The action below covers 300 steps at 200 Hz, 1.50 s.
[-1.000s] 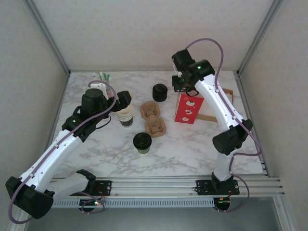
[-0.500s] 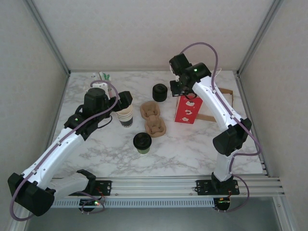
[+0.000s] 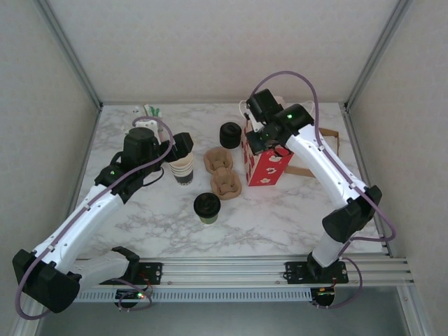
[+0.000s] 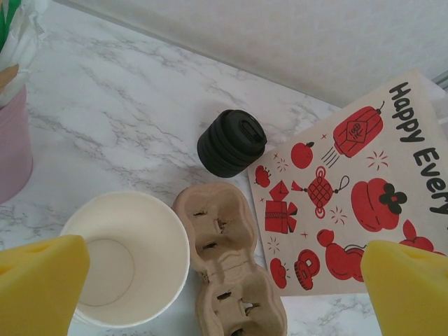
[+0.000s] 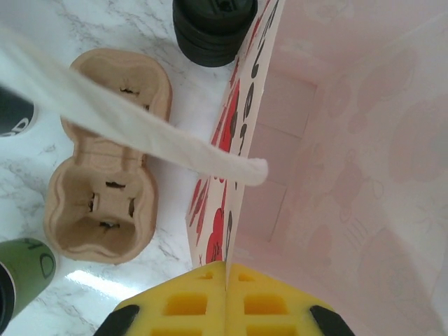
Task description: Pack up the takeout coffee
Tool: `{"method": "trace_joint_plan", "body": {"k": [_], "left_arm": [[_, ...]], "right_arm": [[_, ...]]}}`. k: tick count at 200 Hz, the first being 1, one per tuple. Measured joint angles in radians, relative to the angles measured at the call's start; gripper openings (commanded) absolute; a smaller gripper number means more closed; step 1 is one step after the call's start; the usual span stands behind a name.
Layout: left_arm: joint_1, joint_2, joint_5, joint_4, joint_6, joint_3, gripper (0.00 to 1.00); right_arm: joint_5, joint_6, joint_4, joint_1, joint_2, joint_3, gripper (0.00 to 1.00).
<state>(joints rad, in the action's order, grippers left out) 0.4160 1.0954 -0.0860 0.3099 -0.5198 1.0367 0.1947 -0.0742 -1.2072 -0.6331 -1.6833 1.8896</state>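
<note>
- Right wrist view: the right gripper (image 5: 226, 283) is pinched together on the rim of the red bag (image 5: 329, 140).
- The left gripper (image 4: 224, 283) gapes wide above the cup stack (image 4: 126, 266), left of the bag.
- The takeout coffee (image 3: 207, 207), lidded, stands left of the bag, past the carriers (image 3: 222, 173).

paper cup (image 3: 208, 218) — upright, greenish side, on marble table (image 3: 280, 217) | black lid (image 3: 207, 204) — round, apparently seated on top

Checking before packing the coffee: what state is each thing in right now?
red paper bag: standing, mouth open.
right gripper: shut on red paper bag's rim.
green cup: upright, lid on.
cup stack: upright, top cup empty.
lid stack: upright.
cup carriers: empty.
left gripper: open, holding nothing.
</note>
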Motion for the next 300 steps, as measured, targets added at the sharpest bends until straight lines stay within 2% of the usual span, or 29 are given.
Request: {"method": "trace_joint_plan", "body": {"k": [67,81,88,100,126,161,171,184,208,267,300], "left_arm": [[0.0,0.0,-0.003,-0.002,-0.005,0.0,1.0],[0.0,0.0,-0.005,-0.003,-0.007,0.0,1.0],[0.0,0.0,-0.007,-0.004,-0.007,0.0,1.0],[0.0,0.0,-0.008,-0.004,-0.007,0.0,1.0],[0.0,0.0,-0.016,-0.01,-0.007,0.0,1.0],[0.0,-0.001,-0.026,-0.023,-0.008,-0.003,1.0],[0.0,-0.001,-0.027,-0.023,-0.007,-0.003,1.0],[0.0,-0.003,-0.032,-0.023,-0.007,-0.003,1.0],[0.0,-0.026,-0.053,-0.024,-0.013,-0.003,1.0],[0.0,-0.098,-0.105,-0.024,-0.078,0.006,1.0],[0.0,-0.138,-0.093,-0.003,-0.124,0.006,0.99]], "right_arm": [[0.0,0.067,-0.01,-0.025,0.045,-0.055,0.02],[0.013,0.073,-0.014,-0.033,0.045,-0.06,0.06],[0.019,0.075,-0.017,-0.035,0.045,-0.062,0.11],[0.031,0.082,-0.023,-0.039,0.047,-0.064,0.26],[0.05,0.082,-0.031,-0.039,0.058,-0.064,0.31],[0.067,0.055,-0.037,-0.04,0.072,-0.063,0.48],[0.067,0.045,-0.039,-0.04,0.076,-0.06,0.6],[0.066,0.026,-0.039,-0.042,0.085,-0.052,0.7],[0.061,-0.005,-0.039,-0.049,0.122,-0.036,0.98],[0.028,-0.124,-0.003,-0.053,0.251,-0.014,0.99],[-0.118,-0.213,0.093,-0.053,0.349,-0.1,0.99]]}}
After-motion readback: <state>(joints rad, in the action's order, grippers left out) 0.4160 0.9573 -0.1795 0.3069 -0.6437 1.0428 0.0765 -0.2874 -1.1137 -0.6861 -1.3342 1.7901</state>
